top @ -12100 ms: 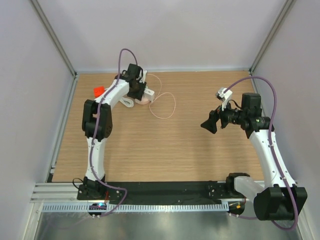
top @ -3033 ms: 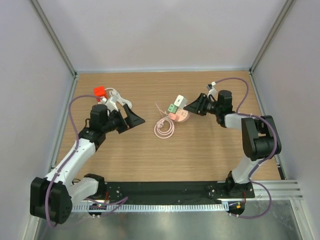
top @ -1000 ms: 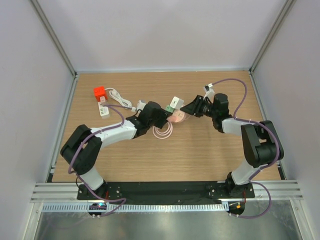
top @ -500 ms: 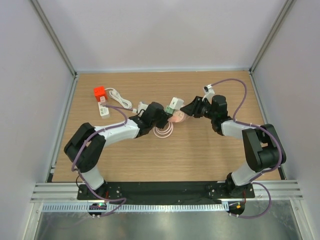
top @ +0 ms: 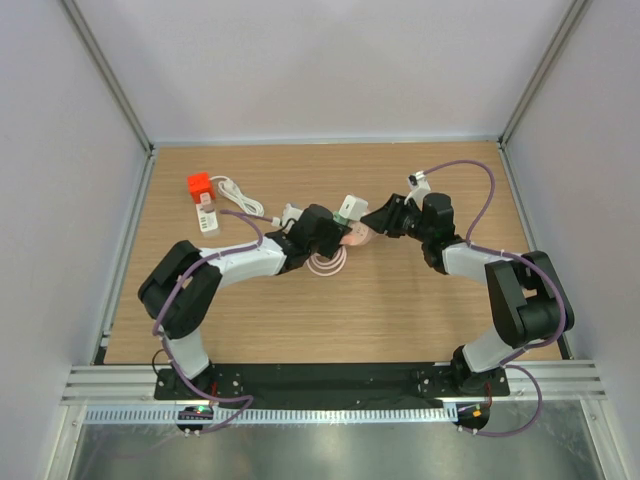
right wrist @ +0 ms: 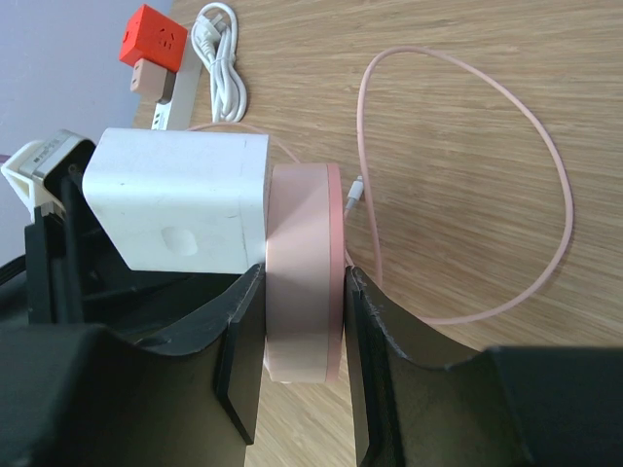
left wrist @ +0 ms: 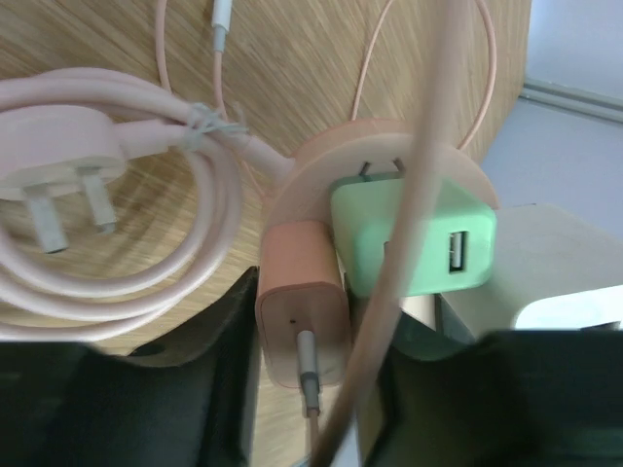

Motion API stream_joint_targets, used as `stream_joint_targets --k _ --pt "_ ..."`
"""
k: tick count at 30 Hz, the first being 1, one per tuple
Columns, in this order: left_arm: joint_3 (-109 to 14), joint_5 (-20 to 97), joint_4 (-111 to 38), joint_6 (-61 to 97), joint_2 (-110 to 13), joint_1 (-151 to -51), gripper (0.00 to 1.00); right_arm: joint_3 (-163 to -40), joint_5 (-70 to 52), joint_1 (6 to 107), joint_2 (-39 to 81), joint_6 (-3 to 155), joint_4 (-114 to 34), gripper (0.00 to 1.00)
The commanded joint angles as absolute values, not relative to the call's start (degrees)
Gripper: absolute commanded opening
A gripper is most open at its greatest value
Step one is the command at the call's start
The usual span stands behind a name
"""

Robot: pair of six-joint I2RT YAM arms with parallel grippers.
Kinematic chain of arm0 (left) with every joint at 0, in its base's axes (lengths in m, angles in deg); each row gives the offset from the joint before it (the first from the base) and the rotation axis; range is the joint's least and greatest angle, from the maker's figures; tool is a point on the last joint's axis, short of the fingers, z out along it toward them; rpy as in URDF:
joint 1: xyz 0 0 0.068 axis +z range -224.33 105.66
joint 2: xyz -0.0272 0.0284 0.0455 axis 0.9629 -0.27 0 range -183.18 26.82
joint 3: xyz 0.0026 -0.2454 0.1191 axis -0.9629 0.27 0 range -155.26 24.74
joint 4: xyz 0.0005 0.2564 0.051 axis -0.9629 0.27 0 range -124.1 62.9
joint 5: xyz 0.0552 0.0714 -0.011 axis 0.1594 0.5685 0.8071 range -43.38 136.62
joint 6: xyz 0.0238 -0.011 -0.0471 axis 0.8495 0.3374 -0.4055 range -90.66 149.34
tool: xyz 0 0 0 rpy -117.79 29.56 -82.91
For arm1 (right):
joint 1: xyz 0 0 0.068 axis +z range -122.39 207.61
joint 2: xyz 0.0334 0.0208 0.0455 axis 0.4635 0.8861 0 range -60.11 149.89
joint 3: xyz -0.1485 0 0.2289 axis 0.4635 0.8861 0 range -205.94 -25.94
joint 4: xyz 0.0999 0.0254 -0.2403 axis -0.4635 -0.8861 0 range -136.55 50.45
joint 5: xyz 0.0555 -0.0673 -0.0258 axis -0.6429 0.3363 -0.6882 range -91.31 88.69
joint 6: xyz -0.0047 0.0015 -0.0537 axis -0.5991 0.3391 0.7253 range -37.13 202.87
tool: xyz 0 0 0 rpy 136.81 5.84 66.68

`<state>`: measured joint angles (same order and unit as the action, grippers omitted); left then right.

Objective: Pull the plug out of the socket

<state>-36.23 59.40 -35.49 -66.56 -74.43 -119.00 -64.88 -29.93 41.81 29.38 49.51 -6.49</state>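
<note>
**Top view.** A wooden table point(top: 260, 330) stands inside pale grey walls point(top: 330, 70). The round pink socket point(top: 357, 236) lies mid-table between the left gripper point(top: 338, 232) and the right gripper point(top: 370, 224). A red adapter point(top: 198, 184) sits near the far left corner.

**Left wrist view.** The left fingers flank a pink plug point(left wrist: 300, 302), which is seated in the socket beside a green plug point(left wrist: 414, 233). Whether they clamp it cannot be told.

**Right wrist view.** The right fingers pinch the socket's rim. A white plug point(right wrist: 180, 199) projects from its face above the wood grain.
</note>
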Motion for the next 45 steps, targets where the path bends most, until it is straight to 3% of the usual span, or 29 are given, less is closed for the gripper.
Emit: stream_joint_targets --k 1,3,4,5,16,26,29,31,36,38,42,45 --pt "-37.8 59.9 -38.6 -66.8 -74.8 -119.1 0.35 -65.6 -31.3 42.4 25.9 47.9 1.3 0.01" --pt "-37.5 60.2 -38.8 -66.8 -74.6 -119.1 0.1 -65.7 -30.9 42.3 25.9 48.2 1.1 0.01" --pt "-37.4 60.3 -38.8 -66.6 -74.3 -119.2 0.02 -65.8 -30.8 42.3 25.9 48.5 0.9 0.01" --pt "-37.3 60.5 -38.8 -66.5 -74.3 -119.1 0.0 -65.9 -30.5 42.3 25.9 48.9 0.0 0.01" --pt "-35.6 58.0 -36.7 -60.2 -67.8 -118.8 0.0 -66.6 -20.1 42.3 21.7 61.8 -7.4 0.01" --pt "-28.3 39.6 -44.3 -64.6 -62.9 -112.7 0.0 -66.9 -17.3 42.6 19.5 67.8 -8.7 0.01" --pt "-32.2 38.0 -39.5 -58.0 -63.3 -112.5 0.0 -66.9 -16.7 42.6 19.3 68.8 -8.9 0.01" --pt "-38.4 38.7 -27.8 -50.0 -64.6 -112.6 0.0 -66.9 -16.4 42.7 19.0 69.4 -9.0 0.01" --pt "-42.8 46.3 -13.3 -40.6 -64.7 -113.5 0.0 -66.9 -16.0 42.7 18.8 69.8 -9.1 0.01" --pt "-40.8 43.8 -15.2 -39.8 -64.3 -113.4 0.0 -66.9 -15.8 42.8 18.8 70.1 -9.1 0.01" --pt "-34.6 31.1 -32.7 -43.1 -63.7 -112.7 0.0 -67.0 -15.1 43.1 18.9 70.7 -9.3 0.01" --pt "-34.8 33.6 -30.5 -45.7 -62.8 -112.7 0.0 -67.0 -14.3 43.1 18.6 71.1 -9.5 0.01"
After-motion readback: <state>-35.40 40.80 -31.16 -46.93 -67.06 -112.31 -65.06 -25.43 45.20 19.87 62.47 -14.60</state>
